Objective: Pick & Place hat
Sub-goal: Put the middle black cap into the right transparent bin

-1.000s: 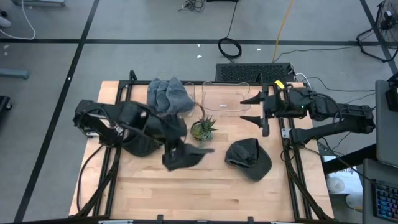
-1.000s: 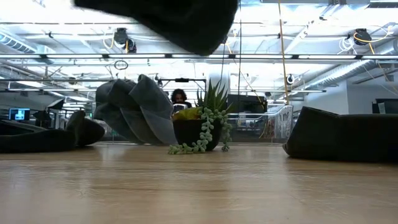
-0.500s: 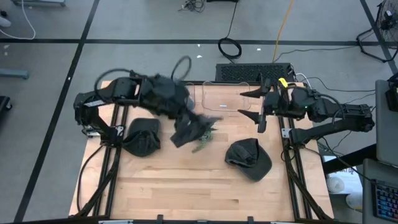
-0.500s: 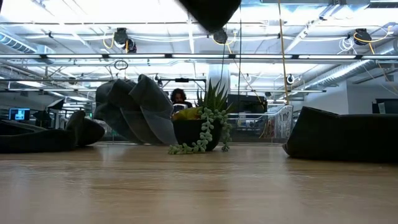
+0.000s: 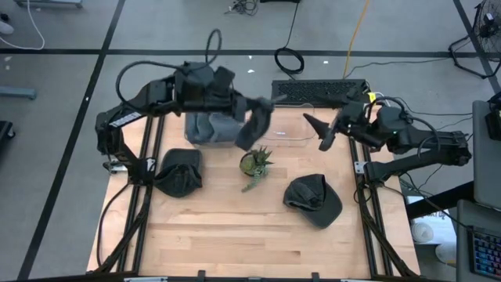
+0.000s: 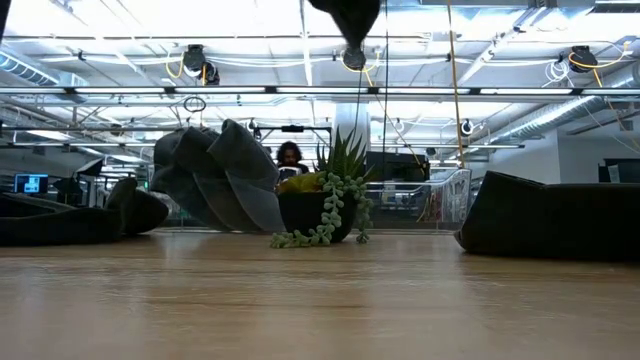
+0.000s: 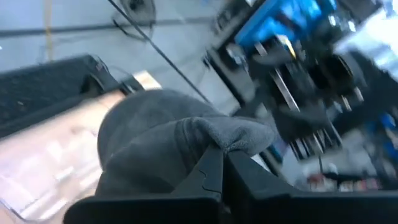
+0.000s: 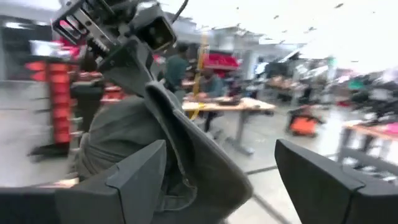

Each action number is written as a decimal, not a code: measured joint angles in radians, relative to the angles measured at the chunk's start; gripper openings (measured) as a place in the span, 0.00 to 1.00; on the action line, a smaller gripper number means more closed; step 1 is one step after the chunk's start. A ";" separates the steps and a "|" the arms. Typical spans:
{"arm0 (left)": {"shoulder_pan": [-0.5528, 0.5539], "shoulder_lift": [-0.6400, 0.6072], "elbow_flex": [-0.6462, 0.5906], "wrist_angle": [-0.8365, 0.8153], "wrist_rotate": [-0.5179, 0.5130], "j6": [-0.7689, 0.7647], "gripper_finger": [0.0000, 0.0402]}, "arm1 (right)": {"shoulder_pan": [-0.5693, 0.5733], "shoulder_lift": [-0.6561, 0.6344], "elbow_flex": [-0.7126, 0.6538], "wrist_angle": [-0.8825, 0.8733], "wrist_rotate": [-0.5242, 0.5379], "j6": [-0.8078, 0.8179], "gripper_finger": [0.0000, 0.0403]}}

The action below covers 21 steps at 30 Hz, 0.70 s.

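My left gripper (image 5: 239, 106) is shut on a dark grey hat (image 5: 257, 121) and holds it high over the table's far middle, by the clear container (image 5: 291, 125). The low view shows only the hat's lower tip (image 6: 348, 18), above the plant (image 6: 330, 210). My right gripper (image 5: 321, 131) stands open at the far right, pointing at the hanging hat (image 8: 155, 149), apart from it. A pile of grey hats (image 5: 205, 129) rests on the far left of the table. A black hat (image 5: 178, 172) and a dark hat (image 5: 313, 200) lie on the wood. My left gripper pinches a bunched fold of the hat's cloth (image 7: 231, 138) between its two shut fingers (image 7: 211, 174). The fingers reach out nearly level from the table's left. The hat hangs slack below and beyond them, lifted clear of the table and the plant.
A small potted plant (image 5: 254, 163) stands at the table's middle, under the carried hat. A black keyboard-like tray (image 5: 317, 90) lies past the far edge. Bare wood (image 5: 235, 235) stretches along the near half.
My left gripper has risen and swung from beside the plant toward the far edge and the right, rolling as it went. The hat has gone with it, lifted higher and hanging free. My right gripper has tipped up and turned toward the hat.
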 joint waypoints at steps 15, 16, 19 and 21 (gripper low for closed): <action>0.092 0.055 -0.001 0.246 -0.132 -0.027 0.00 | 0.144 0.164 0.000 0.334 0.531 -0.362 0.73; 0.093 0.066 -0.001 0.272 -0.132 -0.024 0.00 | 0.154 0.170 0.000 0.365 0.547 -0.368 0.73; 0.102 0.093 -0.001 0.303 -0.131 -0.013 0.00 | 0.178 0.181 0.000 0.434 0.569 -0.370 0.73; 0.102 0.114 -0.001 0.350 -0.123 -0.008 0.00 | 0.190 0.182 0.000 0.442 0.569 -0.370 0.73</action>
